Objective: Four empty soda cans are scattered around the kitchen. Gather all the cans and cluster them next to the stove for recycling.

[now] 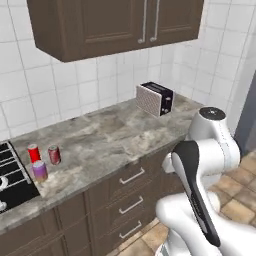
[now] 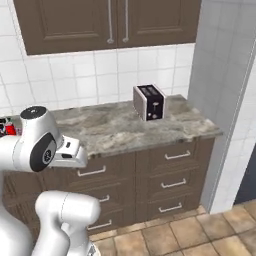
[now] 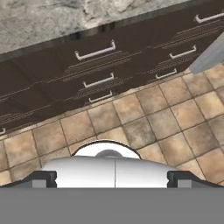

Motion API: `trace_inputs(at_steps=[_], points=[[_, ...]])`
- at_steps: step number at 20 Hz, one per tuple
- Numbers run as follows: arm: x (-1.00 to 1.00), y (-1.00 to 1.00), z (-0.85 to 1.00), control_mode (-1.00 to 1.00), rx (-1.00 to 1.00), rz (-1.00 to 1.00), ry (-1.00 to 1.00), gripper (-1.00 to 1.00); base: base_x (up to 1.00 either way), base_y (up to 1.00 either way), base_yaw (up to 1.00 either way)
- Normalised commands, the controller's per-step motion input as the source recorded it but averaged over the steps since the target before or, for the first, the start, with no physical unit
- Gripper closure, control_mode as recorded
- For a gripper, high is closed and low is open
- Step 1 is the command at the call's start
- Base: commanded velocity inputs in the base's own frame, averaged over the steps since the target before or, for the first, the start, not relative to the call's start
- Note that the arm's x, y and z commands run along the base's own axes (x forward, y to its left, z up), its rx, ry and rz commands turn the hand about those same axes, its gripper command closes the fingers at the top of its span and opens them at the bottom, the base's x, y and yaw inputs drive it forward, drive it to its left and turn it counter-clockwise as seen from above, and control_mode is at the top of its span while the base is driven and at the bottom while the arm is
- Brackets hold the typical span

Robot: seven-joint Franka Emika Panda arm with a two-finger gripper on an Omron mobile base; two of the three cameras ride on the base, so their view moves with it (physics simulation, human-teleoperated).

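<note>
Three soda cans stand close together on the grey stone counter [image 1: 105,140], right beside the stove [image 1: 9,175], whose black grates show at the left edge. They are a bright red can [image 1: 34,152], a dark red can [image 1: 54,154] and a purple can [image 1: 39,171]. In the right base view a bit of red can [image 2: 8,129] peeks out behind the arm. In the hand view my gripper [image 3: 112,178] is open, with nothing between its fingertips [image 3: 43,178]. It points down at the tiled floor in front of the drawers, far from the cans.
A silver and black toaster [image 1: 156,98] sits at the back right of the counter. Dark wooden drawers [image 3: 94,52] run below the counter and wall cabinets [image 1: 110,22] hang above. A grey panel [image 2: 220,100] closes off the counter's right end. My folded arm [image 1: 200,165] stands before the drawers.
</note>
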Motion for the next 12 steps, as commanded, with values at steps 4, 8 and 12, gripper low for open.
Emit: trace_inputs(at_steps=[4,8,12], points=[[0.0,0.0,0.0,1.0,0.0,0.0,0.0,-1.0,-0.26,0.01,-0.74],[0.0,0.0,0.0,1.0,0.0,0.0,0.0,-1.0,-0.27,-0.14,-0.69],[0.0,0.0,0.0,1.0,0.0,0.0,0.0,-1.0,-0.13,-0.6,-0.67]])
